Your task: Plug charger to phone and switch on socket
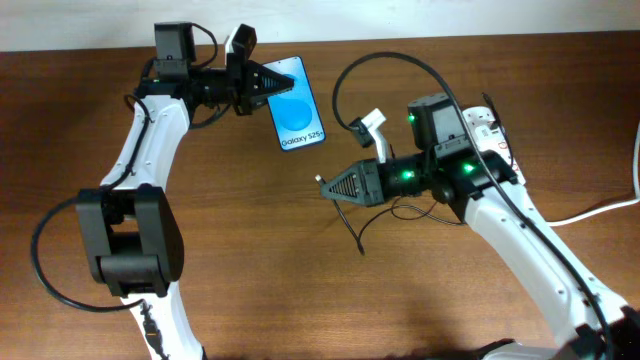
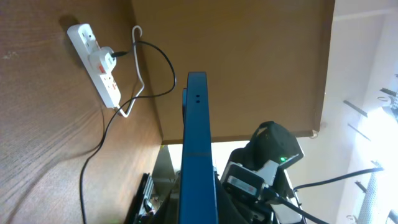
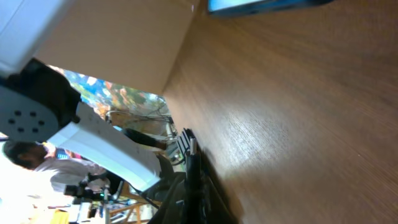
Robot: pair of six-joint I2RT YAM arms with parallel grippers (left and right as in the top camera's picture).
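Observation:
The phone (image 1: 297, 112), with a blue screen and "Galaxy S25" text, is held at its far end by my left gripper (image 1: 272, 81), which is shut on it. In the left wrist view the phone (image 2: 196, 124) shows edge-on, rising from the jaws (image 2: 196, 202). My right gripper (image 1: 328, 185) is shut on the charger's plug tip (image 1: 318, 181), a short way below the phone's near end. In the right wrist view the plug (image 3: 188, 146) sticks out of the jaws (image 3: 191, 171) and the phone (image 3: 267, 5) lies at the top. The black cable (image 1: 390, 60) loops back to the socket (image 1: 492, 130).
The white power strip (image 2: 94, 59) has an adapter plugged in and red switches; my right arm hides part of it from overhead. Its thick white cord (image 1: 600, 208) runs off to the right. Slack black cable (image 1: 355, 235) hangs above the wooden table (image 1: 250, 260).

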